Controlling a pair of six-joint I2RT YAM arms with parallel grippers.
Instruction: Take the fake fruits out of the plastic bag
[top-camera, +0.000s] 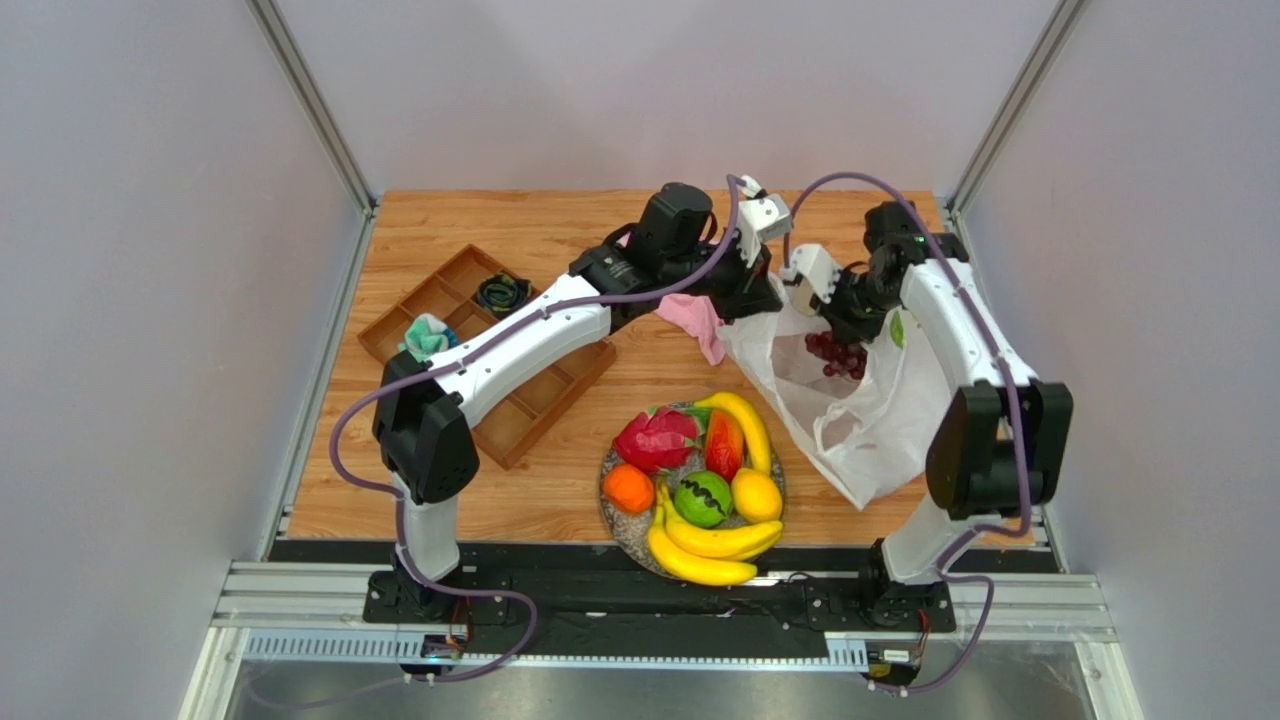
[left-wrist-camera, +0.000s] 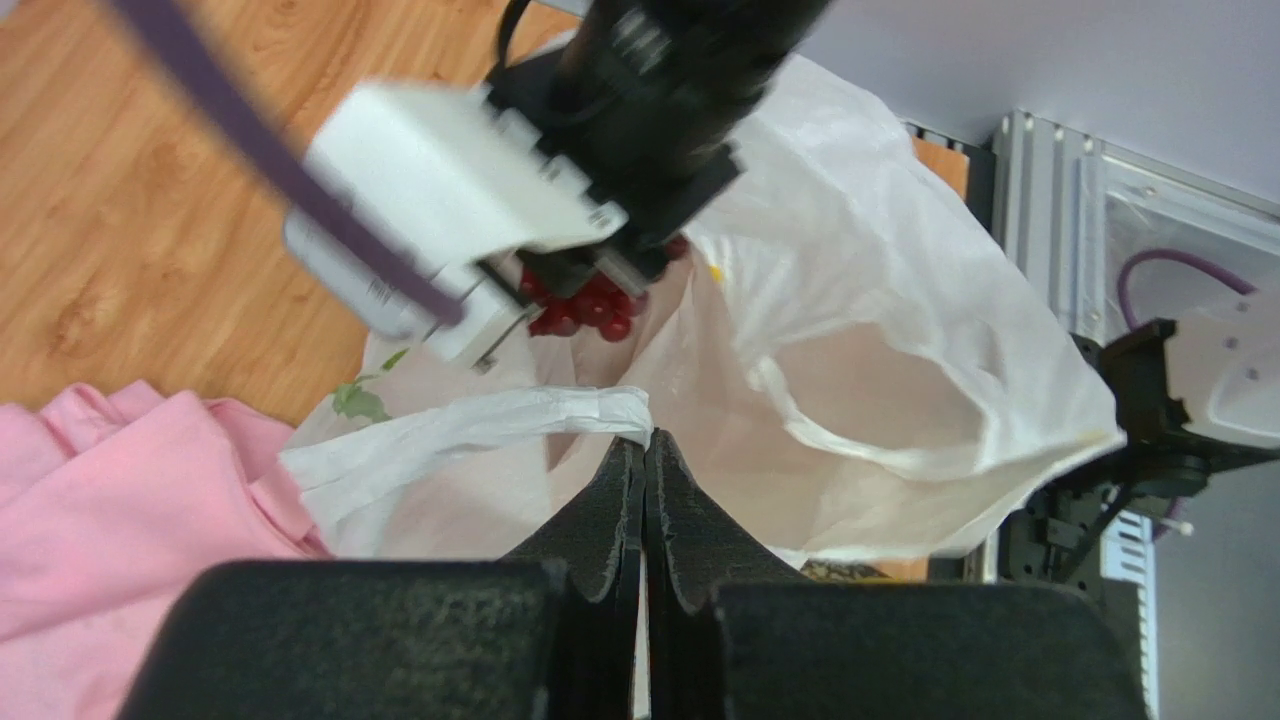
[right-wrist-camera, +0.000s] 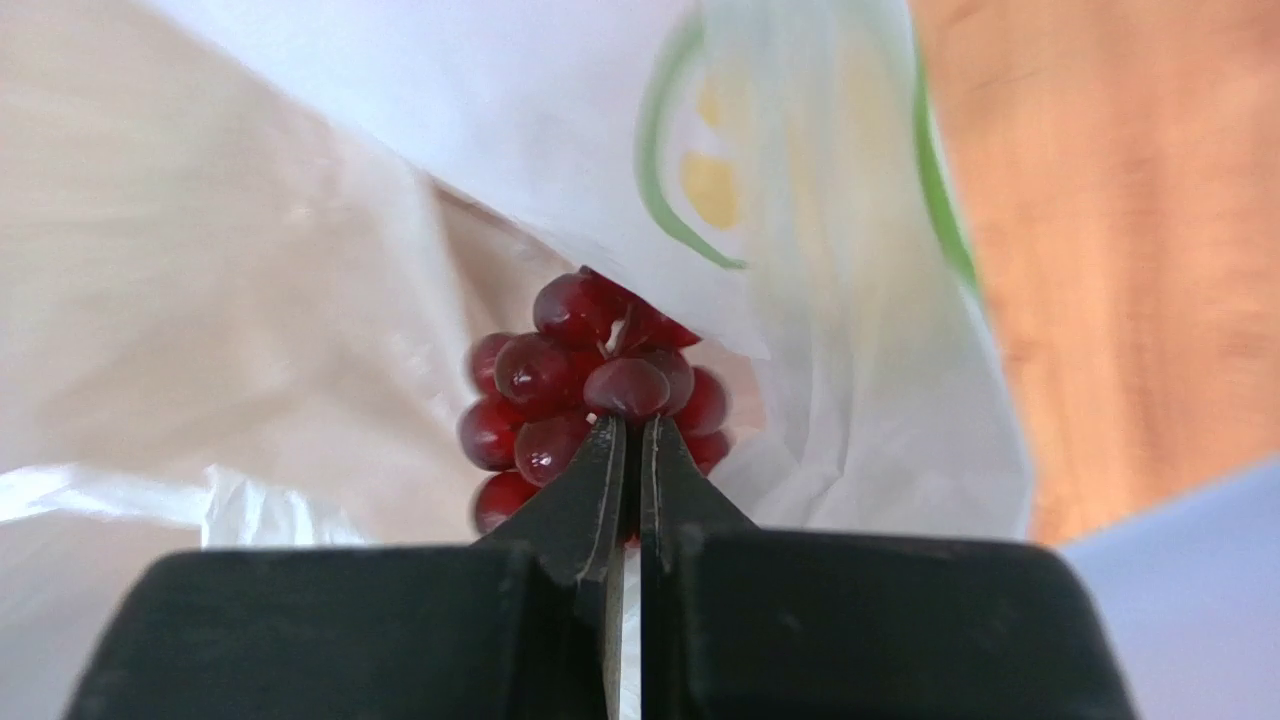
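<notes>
Plastic bag (top-camera: 879, 420): white, crinkly, lies on far-R part of table (top-camera: 451, 225). Mouth is held open at its far end. Green print on its wall shows in R wrist view.

L fingers (left-wrist-camera: 637, 468): closed, pinching a twisted strip of the bag's rim at the bag's L edge. Film is bunched right at the tips, strip pulled taut sideways.

R fingers (right-wrist-camera: 609, 455): down inside the bag mouth, closed on grapes (right-wrist-camera: 559, 393). Tips clamp something thin, likely stem, at the near side of the cluster. Grapes dark red, glossy, inside the bag close to its printed wall. Can't tell if the cluster rests on the film or hangs free.

Top view: grapes show through the bag's opening, toward its far end, just under the R wrist.

Out of the bag: plate (top-camera: 613, 522) just beside the bag's near-L edge. On it:
- dragon fruit (top-camera: 657, 440), side away from the bag
- orange (top-camera: 628, 488), nearer than the dragon fruit
- green round fruit (top-camera: 702, 498), mid-plate
- lemon (top-camera: 756, 494), side closest to the bag
- red-orange piece (top-camera: 723, 446), betw. dragon fruit and one banana
- bananas (top-camera: 714, 552), most curling along the near rim, one on the bag side

Pink cloth (top-camera: 694, 320): at the bag's far-L corner, touching or just beside it, partly under the L arm.

Wooden tray (top-camera: 489, 353): well L of the bag, w/ compartments. L arm crosses above it.
</notes>
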